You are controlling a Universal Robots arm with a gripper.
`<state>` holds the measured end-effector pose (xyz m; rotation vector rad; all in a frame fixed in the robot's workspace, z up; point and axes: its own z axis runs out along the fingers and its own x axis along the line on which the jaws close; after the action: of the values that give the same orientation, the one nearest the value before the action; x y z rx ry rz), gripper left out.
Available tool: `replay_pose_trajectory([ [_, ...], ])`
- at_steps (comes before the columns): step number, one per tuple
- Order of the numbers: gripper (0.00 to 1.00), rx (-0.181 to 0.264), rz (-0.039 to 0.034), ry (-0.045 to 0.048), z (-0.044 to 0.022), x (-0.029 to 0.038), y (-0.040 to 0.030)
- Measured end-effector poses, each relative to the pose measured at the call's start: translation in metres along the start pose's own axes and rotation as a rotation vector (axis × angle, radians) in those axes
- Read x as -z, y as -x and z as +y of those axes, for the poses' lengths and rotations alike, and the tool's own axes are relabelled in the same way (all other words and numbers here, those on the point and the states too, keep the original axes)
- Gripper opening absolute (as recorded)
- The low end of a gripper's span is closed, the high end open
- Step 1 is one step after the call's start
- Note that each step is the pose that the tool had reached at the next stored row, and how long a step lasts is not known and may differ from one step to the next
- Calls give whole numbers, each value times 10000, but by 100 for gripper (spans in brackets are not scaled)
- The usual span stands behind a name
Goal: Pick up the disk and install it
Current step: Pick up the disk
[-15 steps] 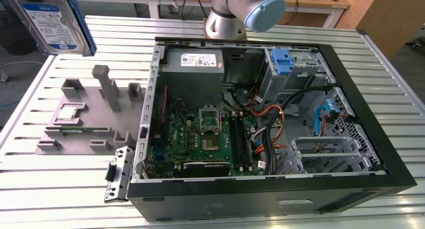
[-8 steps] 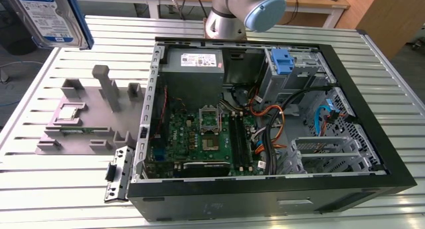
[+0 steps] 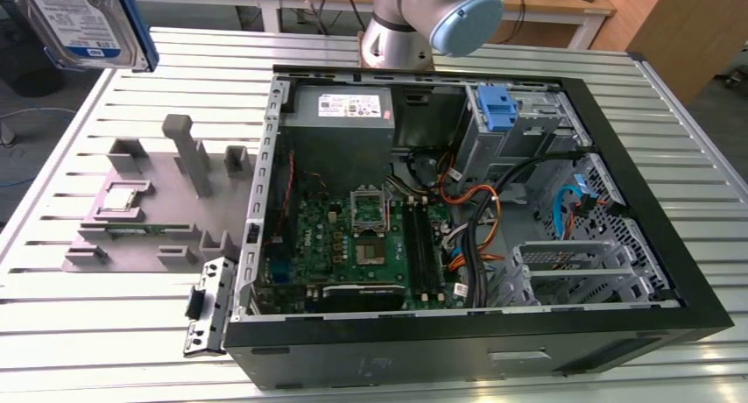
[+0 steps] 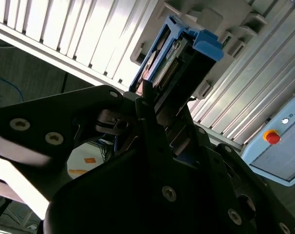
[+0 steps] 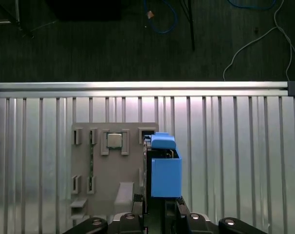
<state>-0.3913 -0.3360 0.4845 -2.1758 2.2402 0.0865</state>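
The disk [image 3: 80, 22], a silver drive with a white-and-blue label in a blue carrier bracket, hangs high in the air at the exterior view's upper left, above the table's far-left corner. In both wrist views my gripper [image 5: 161, 207] is shut on it. The blue carrier [image 5: 165, 168] sticks out beyond the black fingers [image 4: 147, 105], and the disk [image 4: 179, 56] is seen edge-on. It hovers over the grey fixture [image 5: 113, 161], well apart from it.
An open computer case [image 3: 654, 245] lies on the slatted table [image 3: 94, 333], with a motherboard, a grey power-supply box [image 3: 339, 107] and a blue bracket [image 3: 497, 105] in the drive bay. The grey fixture [image 3: 152, 215] holds a chip [image 3: 122, 199]. The arm's base [image 3: 426, 17] stands behind the case.
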Motion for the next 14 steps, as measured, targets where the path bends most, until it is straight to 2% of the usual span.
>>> replay_pose_trajectory([
  [6,35,0,0,1,2,89,5],
  [10,35,1,1,2,-7,92,5],
  [14,35,0,0,1,-75,93,7],
])
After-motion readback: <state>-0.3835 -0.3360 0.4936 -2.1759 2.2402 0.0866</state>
